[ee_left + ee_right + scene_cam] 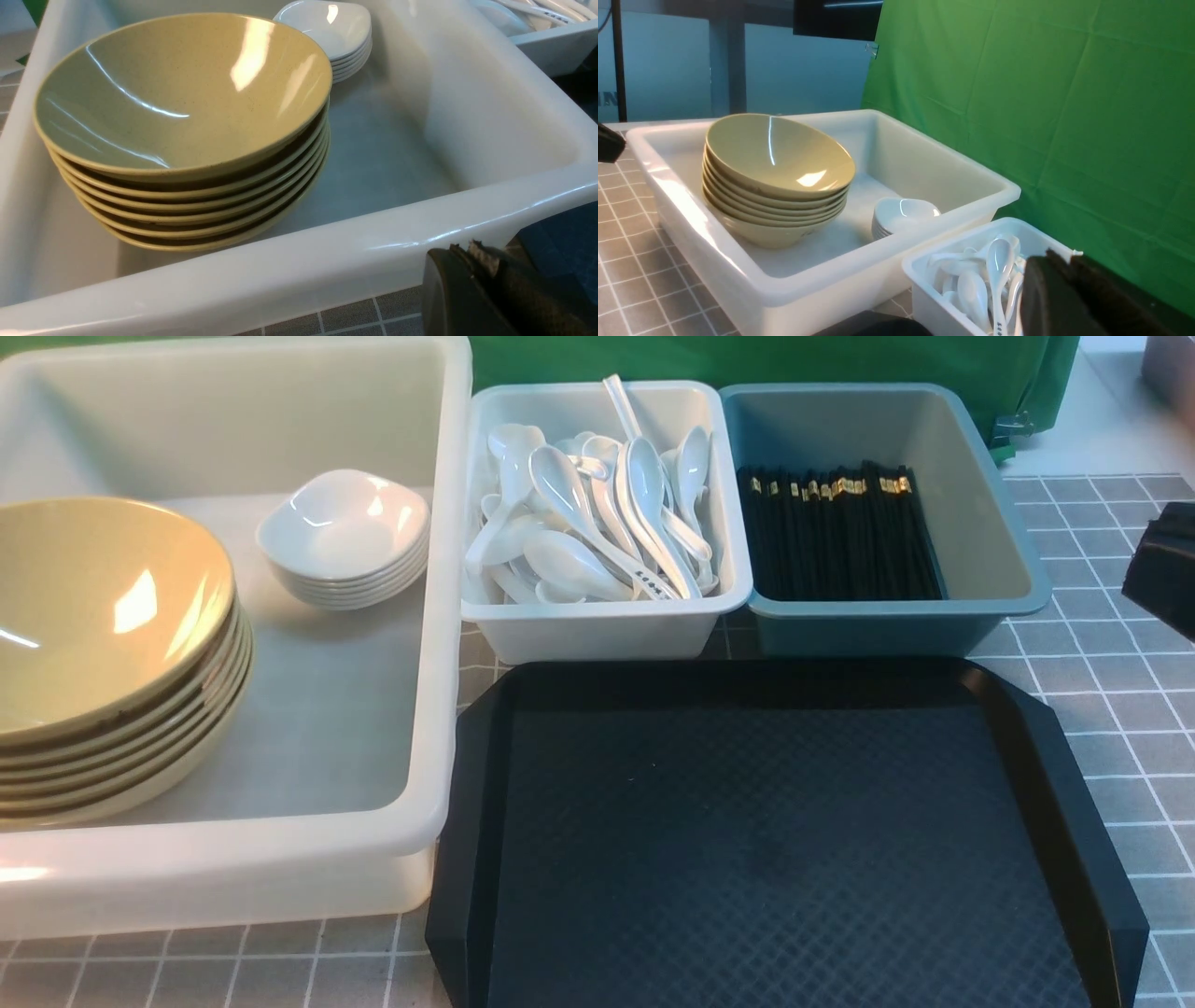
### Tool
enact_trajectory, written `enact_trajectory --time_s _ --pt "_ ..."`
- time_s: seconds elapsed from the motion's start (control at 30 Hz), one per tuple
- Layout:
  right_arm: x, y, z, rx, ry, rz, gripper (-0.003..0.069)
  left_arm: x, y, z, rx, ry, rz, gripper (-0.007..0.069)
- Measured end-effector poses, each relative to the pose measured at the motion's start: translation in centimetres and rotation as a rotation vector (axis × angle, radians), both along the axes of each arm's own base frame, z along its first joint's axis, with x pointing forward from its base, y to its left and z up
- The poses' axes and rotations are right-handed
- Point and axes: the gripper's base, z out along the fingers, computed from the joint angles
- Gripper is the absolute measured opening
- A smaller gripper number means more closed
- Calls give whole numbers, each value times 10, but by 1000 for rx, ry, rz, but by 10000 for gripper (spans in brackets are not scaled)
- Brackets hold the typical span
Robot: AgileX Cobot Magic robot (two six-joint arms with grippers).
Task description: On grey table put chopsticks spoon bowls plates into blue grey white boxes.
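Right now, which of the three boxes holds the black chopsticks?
The blue-grey box, furthest right. The chopsticks lie bundled inside it, while the small white box beside it holds spoons and the large white tub holds dishes.

Grey table [1102, 644], white grid lines, carries four items directly. Large translucent white tub [439, 616] at 9 o'clock. Small white box [597, 630] at 12 o'clock, blue-grey box [878, 630] touching it at 1 o'clock. Black diamond-textured tray [775, 840] at 6 o'clock, just in front of both small boxes.
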Motion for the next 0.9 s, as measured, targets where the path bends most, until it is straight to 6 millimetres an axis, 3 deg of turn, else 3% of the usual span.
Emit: enact_trajectory --time_s 0.3,0.5,0.67,0.7,0.73,0.9 --pt "0 0 1 9 -10 -2 82 0 0 0 -1 0 0 -11" --pt "2 0 -22 15 -6 -14 32 0 0 0 -2 0 -1 -11" --pt "0 -20 -64 134 -2 -145 31 0 0 0 -3 0 -1 -11" --pt "0 -29 -85 152 17 -207 31 0 0 0 -3 1 -2 -11" --pt "0 -30 -87 157 21 -217 31 0 0 0 -3 1 -2 -11" --pt "-11 -60 -159 238 126 -475 31 0 0 0 -3 2 -2 -11"
